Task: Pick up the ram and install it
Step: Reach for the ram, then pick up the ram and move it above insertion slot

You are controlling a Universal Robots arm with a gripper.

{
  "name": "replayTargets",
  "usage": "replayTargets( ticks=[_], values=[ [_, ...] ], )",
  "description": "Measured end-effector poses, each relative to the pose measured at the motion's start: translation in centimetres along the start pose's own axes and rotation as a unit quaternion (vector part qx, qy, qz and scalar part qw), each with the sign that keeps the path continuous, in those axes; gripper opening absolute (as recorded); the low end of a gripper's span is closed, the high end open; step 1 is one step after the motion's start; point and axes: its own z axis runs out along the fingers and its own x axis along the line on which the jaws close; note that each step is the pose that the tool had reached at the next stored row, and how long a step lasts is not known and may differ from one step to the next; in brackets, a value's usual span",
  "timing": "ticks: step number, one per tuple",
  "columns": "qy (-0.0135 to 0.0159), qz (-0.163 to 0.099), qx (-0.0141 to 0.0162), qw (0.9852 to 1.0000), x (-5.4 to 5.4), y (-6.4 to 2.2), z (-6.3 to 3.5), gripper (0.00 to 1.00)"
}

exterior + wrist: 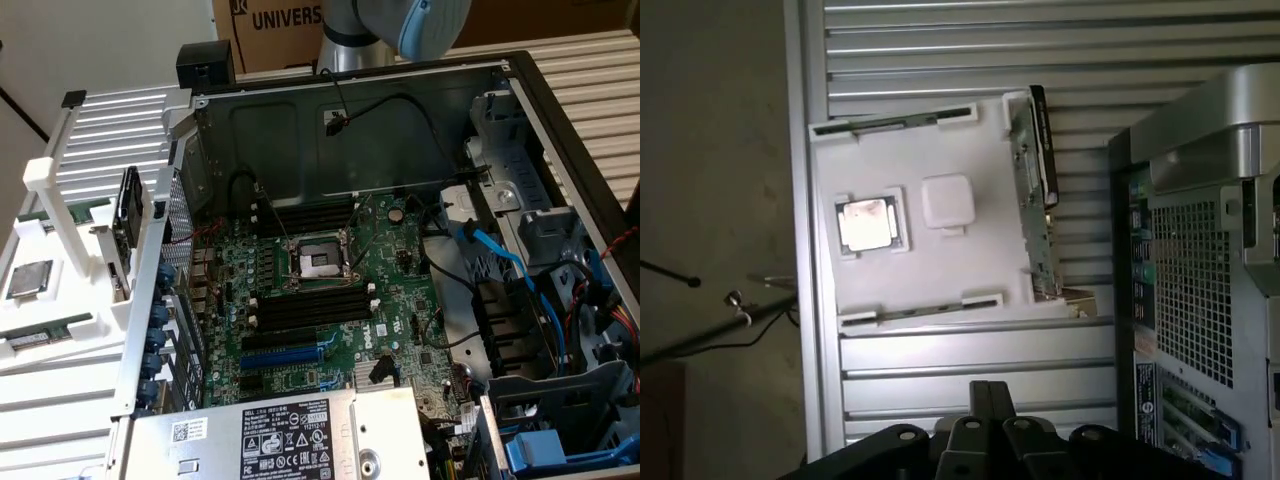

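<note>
Step in hand: the approach to the pick-up; nothing has been lifted, and the install is not begun.

Pincer (990,392): clenched, fingers pressed together, grasping nothing; in the wrist view it hangs above the slatted counter (970,50), apart from the white tray (940,270) and from all that lies on it. The arm (410,25) shows at the upper middle of the exterior view, behind the open computer case (560,120).

The ram (42,335): lying flat in its cradle at the lower edge of the tray, low on the exterior view's left; green, with a pale label strip; untouched. The wrist view shows the ram (925,306) just beside the tray's rim.

Also on the tray: a square silver processor chip (30,280) near the middle; a second green stick (60,212) further up the frame; a card (130,215) standing on edge at the side nearest the case.

Inside the case: the motherboard (330,300) lies exposed; the black memory slots (310,308) just below the processor socket (318,262) appear vacant.

Judgement: the pick-up calls for the pincer to be parted, brought square over the ram and set across its thin width; the stick is narrow and sits low in its cradle, so a skewed descent would likely strike the tray.
</note>
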Motion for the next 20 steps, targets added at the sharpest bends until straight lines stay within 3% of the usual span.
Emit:
replayTargets(
  ticks=[4,7,20],
  values=[
    [0.0000,0.000,0.0000,1.0000,3.7,0.82,0.50,0.10],
    [0.0000,0.000,0.0000,1.0000,5.4,1.60,0.82,0.10],
    [0.0000,0.000,0.0000,1.0000,5.7,1.73,0.94,0.10]
  ],
)
